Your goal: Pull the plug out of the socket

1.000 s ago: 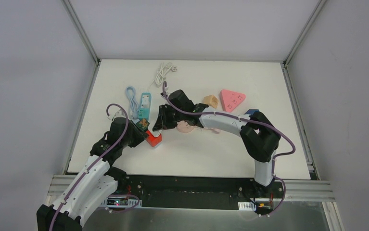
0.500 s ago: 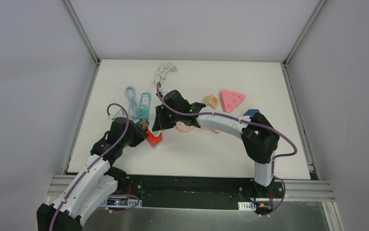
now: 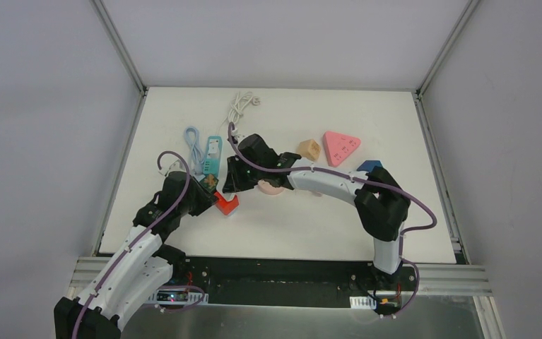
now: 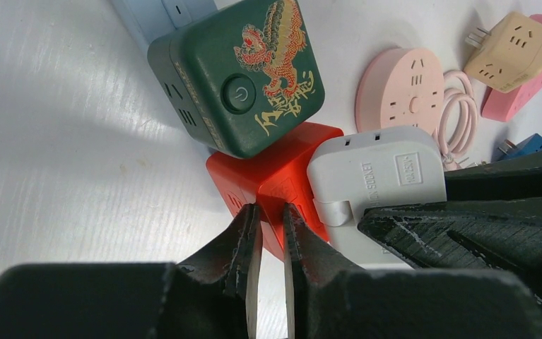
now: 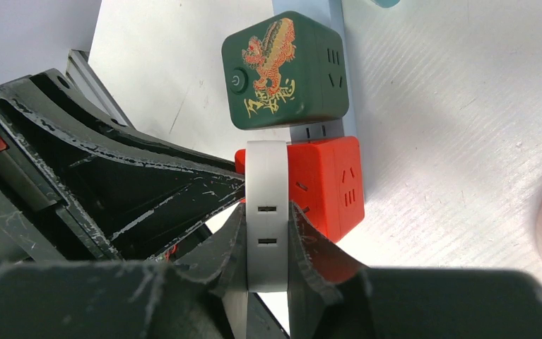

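A red cube socket [image 3: 227, 203] lies at the left front of the table, with a white plug [image 4: 377, 176] pressed flat against its side. My left gripper [image 4: 271, 220] is shut on a corner ridge of the red socket [image 4: 275, 180]. My right gripper [image 5: 266, 236] is shut on the white plug [image 5: 266, 183], one finger on each flat face, beside the red socket [image 5: 328, 183]. In the top view the left gripper [image 3: 211, 198] and the right gripper [image 3: 234, 186] meet over the socket, and the plug is mostly hidden there.
A dark green cube with a dragon print [image 4: 239, 78] touches the red socket's far side. A pink round strip [image 3: 273, 187], beige adapter [image 3: 309, 148], pink triangular strip [image 3: 341, 146] and blue adapter [image 3: 369, 164] lie to the right. A teal strip [image 3: 213, 152] and cables [image 3: 240, 104] lie behind.
My right wrist has turned slightly in place over the socket. The left arm, the socket and the plug stay where they were.
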Available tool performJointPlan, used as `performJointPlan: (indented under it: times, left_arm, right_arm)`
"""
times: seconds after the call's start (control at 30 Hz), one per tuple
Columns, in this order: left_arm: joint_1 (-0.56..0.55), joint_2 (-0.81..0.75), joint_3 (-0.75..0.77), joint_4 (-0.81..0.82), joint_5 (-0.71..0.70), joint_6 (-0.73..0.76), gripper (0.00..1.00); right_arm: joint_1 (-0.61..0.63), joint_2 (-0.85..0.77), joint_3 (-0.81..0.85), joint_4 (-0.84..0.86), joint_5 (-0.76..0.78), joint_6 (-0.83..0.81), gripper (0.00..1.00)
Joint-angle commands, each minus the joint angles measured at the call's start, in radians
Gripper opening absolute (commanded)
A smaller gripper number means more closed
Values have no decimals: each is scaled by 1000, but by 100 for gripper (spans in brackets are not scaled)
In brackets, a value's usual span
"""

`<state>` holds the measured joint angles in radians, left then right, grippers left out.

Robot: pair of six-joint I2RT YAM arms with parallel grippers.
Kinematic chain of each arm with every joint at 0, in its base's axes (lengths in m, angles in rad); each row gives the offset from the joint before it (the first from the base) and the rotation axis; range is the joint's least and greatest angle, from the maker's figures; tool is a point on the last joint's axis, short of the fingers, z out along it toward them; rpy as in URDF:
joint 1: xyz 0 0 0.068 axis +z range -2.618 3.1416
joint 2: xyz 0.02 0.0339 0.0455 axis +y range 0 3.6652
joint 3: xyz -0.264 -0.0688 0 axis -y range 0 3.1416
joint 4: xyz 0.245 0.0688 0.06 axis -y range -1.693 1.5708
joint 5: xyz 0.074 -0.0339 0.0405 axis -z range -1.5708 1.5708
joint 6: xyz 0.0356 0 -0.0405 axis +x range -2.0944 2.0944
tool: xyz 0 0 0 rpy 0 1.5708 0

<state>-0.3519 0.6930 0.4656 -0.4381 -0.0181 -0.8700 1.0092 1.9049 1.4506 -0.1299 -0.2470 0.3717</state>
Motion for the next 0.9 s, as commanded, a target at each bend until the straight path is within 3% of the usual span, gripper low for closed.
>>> performJointPlan:
  times: [0.0,0.2,0.33,0.6,0.7,0.77,0.87]
  left_arm:
    - [-1,51,-60,-160,-45,63,11]
    - [-1,48,-56,-155,-54,65,11]
    - [-1,69,-45,-158,-57,78,10]
    - [-1,57,-24,-163,-52,91,10]
    - [-1,38,14,-148,-24,107,12]
    - [0,34,56,-142,3,126,16]
    - [-1,37,125,-131,49,166,30]
  right_arm:
    - [-10,-87,44,66,4,12,0]
    - [-51,-87,15,215,-170,149,0]
    - [-38,-65,10,202,-146,150,0]
    - [-86,-200,-10,142,-101,117,0]
    - [-111,-259,-46,42,136,96,0]
    - [-129,-308,-105,7,194,94,0]
    - [-163,-411,-250,-23,238,109,0]
